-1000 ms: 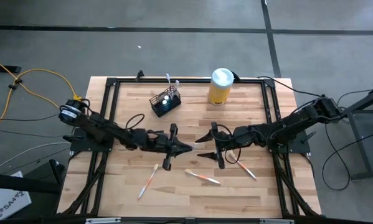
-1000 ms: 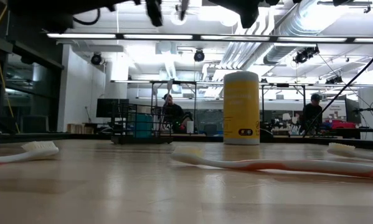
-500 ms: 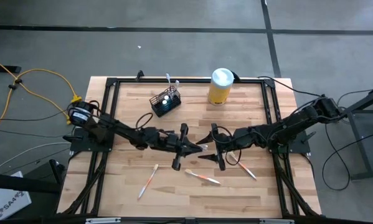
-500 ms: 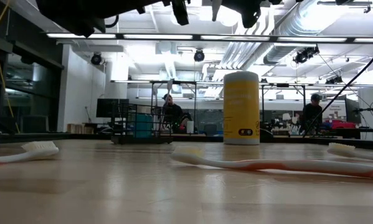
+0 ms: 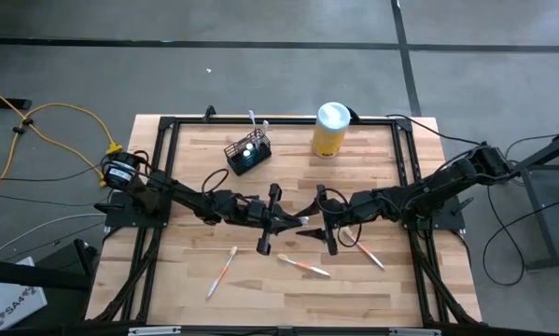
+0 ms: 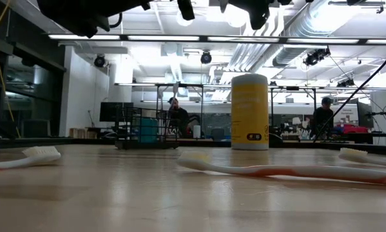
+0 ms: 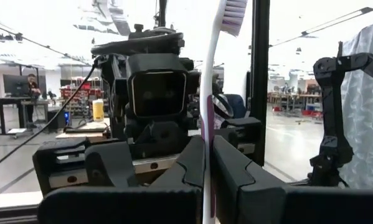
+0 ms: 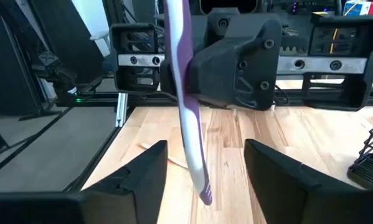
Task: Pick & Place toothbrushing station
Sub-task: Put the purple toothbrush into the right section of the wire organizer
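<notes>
Toothbrushing station, the small black wire-mesh holder (image 5: pixel 248 154), boxy and open-topped, stands on the far left part of the table with white brushes sticking out of it, well apart from both of my grippers, which meet nearer me at the table's middle. My left gripper (image 5: pixel 296 222) is clamped on a purple-and-white toothbrush (image 7: pixel 209 112); in its wrist view the handle runs up between the two closed fingers (image 7: pixel 192 163) with the bristle head at the top. My right gripper (image 8: pixel 205 163) faces it with its fingers spread wide on either side of that same brush (image 8: pixel 187 102), not touching it as far as I can see.

To the right of the holder, on the far side, stands a yellow cylindrical canister with a white lid (image 5: pixel 330 130). Three orange-and-white toothbrushes lie on the light wooden tabletop (image 5: pixel 195 187): one near left (image 5: pixel 221 272), one near the middle (image 5: pixel 303 266), one to the right (image 5: pixel 367 255) under my right arm. A black frame (image 5: pixel 167 122) borders the table, and a yellow cable (image 5: pixel 46 126) trails over the grey floor at the left.

From table height I see an open workshop beyond, with bright ceiling lights, ducts, and a seated person (image 6: pixel 177 115) behind the holder.
</notes>
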You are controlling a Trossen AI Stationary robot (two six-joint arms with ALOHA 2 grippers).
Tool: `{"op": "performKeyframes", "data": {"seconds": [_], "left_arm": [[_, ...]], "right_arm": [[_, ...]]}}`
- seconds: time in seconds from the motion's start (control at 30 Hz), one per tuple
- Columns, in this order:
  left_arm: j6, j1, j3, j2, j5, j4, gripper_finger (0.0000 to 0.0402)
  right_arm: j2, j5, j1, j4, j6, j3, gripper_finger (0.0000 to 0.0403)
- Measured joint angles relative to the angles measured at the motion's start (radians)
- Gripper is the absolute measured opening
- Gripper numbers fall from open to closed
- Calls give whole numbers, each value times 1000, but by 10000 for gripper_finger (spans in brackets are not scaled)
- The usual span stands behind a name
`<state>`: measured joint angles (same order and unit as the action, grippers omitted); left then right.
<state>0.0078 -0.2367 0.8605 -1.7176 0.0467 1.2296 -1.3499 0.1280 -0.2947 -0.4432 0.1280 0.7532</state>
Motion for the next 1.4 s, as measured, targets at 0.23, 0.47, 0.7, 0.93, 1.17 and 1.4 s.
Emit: {"op": "performKeyframes", "data": {"seconds": [0.23, 0.47, 0.7, 0.93, 1.17, 1.4], "left_arm": [[1, 1, 1, 0, 8, 11, 3], [16, 1, 1, 0, 7, 35, 3], [24, 1, 1, 0, 12, 47, 3], [29, 9, 5, 0, 13, 60, 3], [30, 19, 18, 0, 4, 59, 3], [29, 20, 18, 0, -10, 58, 3]], "right_arm": [[0, -2, 0, -20, -1, 0, 165], [0, -1, 0, -52, -19, 0, 152], [0, -1, 0, -70, -27, 0, 152], [0, -1, 0, -102, -45, 0, 152], [0, -1, 8, -118, -52, 0, 148], [0, -31, 28, -114, -48, 0, 46]]}}
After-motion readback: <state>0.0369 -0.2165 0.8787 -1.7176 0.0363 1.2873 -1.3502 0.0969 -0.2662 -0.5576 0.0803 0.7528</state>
